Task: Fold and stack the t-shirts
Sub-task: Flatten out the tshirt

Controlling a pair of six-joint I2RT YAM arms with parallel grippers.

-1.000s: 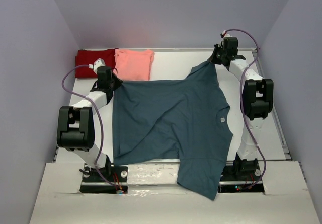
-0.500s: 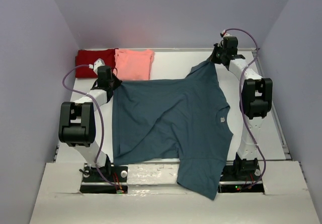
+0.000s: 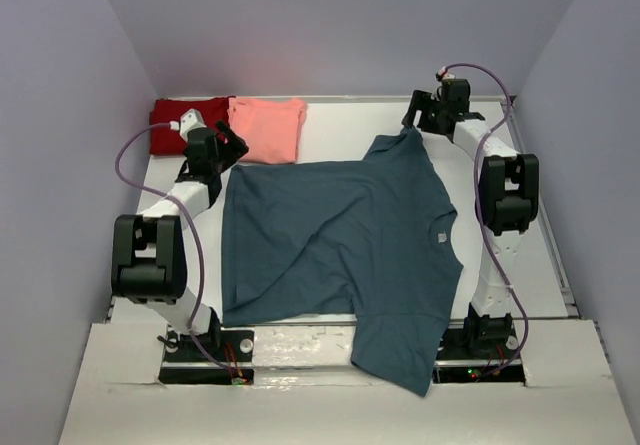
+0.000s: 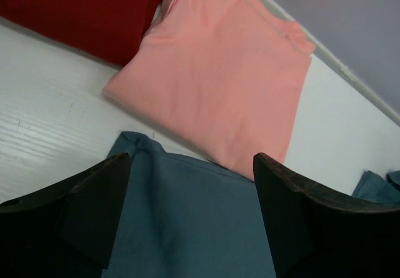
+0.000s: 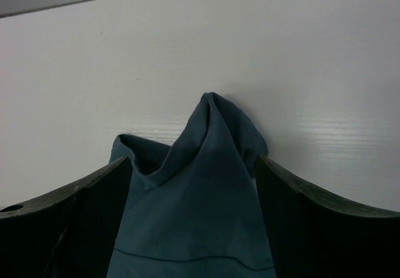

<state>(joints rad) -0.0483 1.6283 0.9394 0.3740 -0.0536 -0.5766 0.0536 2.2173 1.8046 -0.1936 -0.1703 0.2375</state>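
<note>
A large dark teal-blue cotton t-shirt (image 3: 340, 245) lies spread across the middle of the white bench (image 3: 345, 115). Its neck opening and small label face the right arm, and its straight hem runs along the left arm's side. One part of it drapes over the near edge of the bench, between the two arm bases and closer to the right one. A dark crease runs across its lower half.

The left pincer (image 4: 190, 159) hovers above the shirt's far-left corner with its black fingers (image 4: 87, 209) spread wide. The corner lies loose on the bench below the gap, slightly rumpled at its tip, and nothing is pinched.

The right pincer (image 5: 192, 159) sits over the shirt's far-right corner, near the back edge of the bench. Its fingers are also spread apart. Between them the teal cloth stands up in a soft folded peak. The wrist view does not show whether the cloth's sides brush the fingers, but they do not clamp it.

At the far-left corner of the bench, two folded tees lie side by side. A dark red cotton tee (image 3: 175, 123) sits next to the wall, and a salmon-pink cotton tee (image 3: 268, 125) touches its right edge. The pink tee's near edge lies just beside the teal shirt's far-left corner.
</note>
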